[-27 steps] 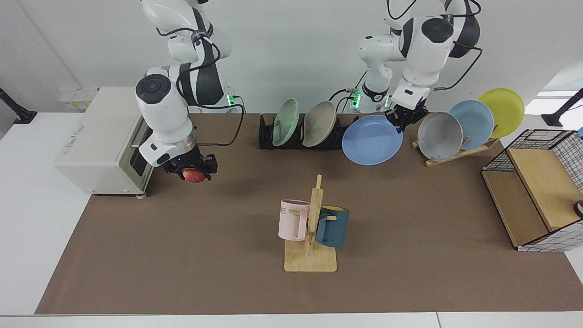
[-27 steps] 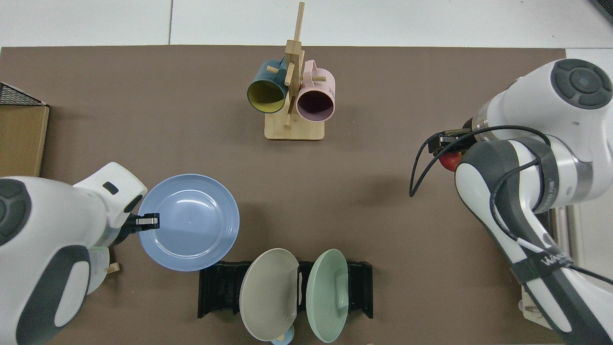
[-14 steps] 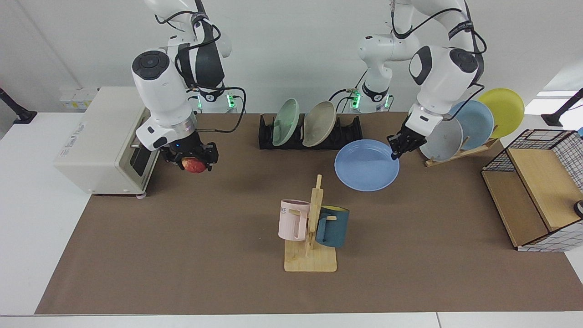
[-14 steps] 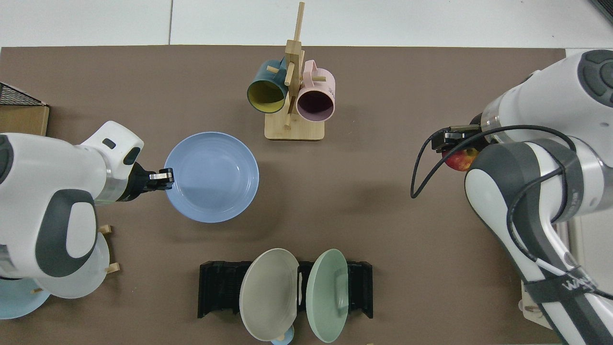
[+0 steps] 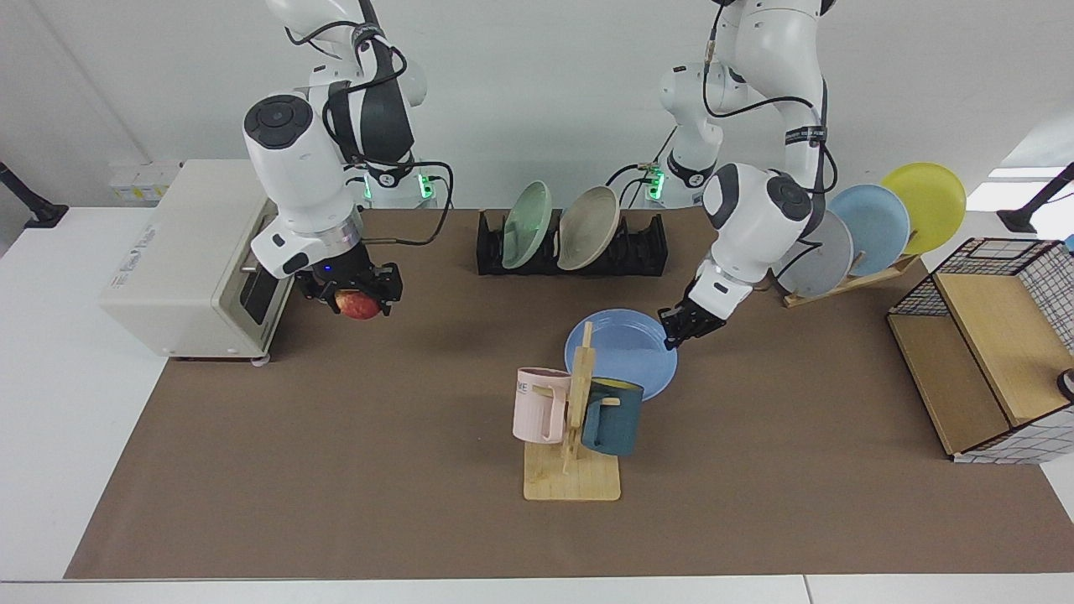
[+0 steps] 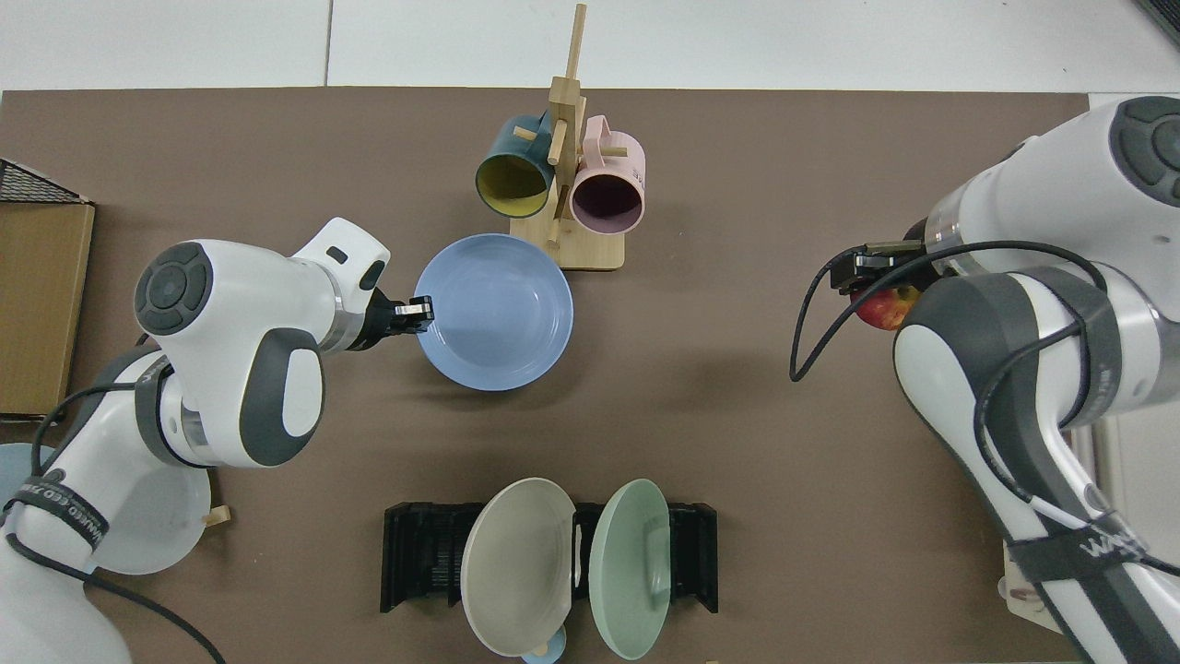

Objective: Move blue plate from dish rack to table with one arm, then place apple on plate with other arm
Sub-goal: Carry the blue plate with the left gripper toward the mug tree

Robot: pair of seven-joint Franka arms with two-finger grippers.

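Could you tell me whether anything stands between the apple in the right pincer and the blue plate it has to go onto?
Nothing visible does. In the top view, bare table lies between the apple in the right pincer and the blue plate, held by the left pincer. The mug stand sits just beside the plate's far rim, off that line.

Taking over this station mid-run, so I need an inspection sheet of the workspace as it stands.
Surface: table with brown mat, white borders.
Job's things: blue plate out of the dish rack, level, low over the mat beside the mug stand; contact with the mat cannot be told. Apple held above the mat.
Clutter: two plates in the dish rack; pink and teal mugs on the stand; wooden rack with three plates; toaster oven; wire shelf.
Grippers: left gripper pinches the plate's rim; right gripper holds the apple near the oven.
Cables: black leads along both arms.
Surroundings: white wall.
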